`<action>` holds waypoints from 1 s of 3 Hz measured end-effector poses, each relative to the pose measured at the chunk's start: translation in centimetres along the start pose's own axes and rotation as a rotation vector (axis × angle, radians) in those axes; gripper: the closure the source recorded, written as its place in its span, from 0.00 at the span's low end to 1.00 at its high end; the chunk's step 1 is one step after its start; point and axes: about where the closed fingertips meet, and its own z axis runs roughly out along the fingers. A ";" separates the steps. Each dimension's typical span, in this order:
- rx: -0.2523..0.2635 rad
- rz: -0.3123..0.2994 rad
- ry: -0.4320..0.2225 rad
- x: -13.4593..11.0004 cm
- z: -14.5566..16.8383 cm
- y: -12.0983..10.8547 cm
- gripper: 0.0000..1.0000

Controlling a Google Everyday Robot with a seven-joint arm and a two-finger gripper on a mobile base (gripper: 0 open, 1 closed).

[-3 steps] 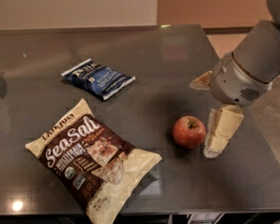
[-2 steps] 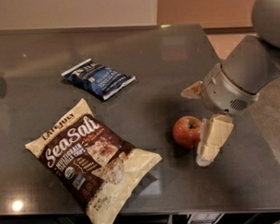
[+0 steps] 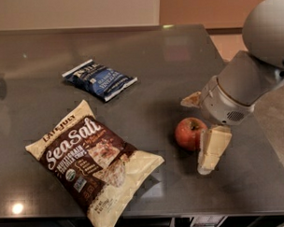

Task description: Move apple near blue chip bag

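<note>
The red apple sits on the dark table, right of centre. The blue chip bag lies flat at the back left of the apple, well apart from it. My gripper is down at table height on the apple's right side, open. One cream finger lies close beside the apple's front right. The other finger is just behind the apple. The apple lies partly between them, and I cannot tell if either finger touches it.
A large brown-and-cream "Sea Salt" bag lies at the front left. The table's right edge runs under my arm, and its front edge is just below the large bag.
My gripper has moved left and toward the front, closing in on the apple so that its fingers now straddle it. The apple and both bags have not moved.
</note>
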 end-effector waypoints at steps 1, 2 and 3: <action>0.008 -0.001 0.008 0.6 0.3 -0.5 0.14; 0.001 0.003 0.004 0.7 0.4 -0.8 0.35; -0.006 0.014 0.008 0.3 0.1 -1.5 0.58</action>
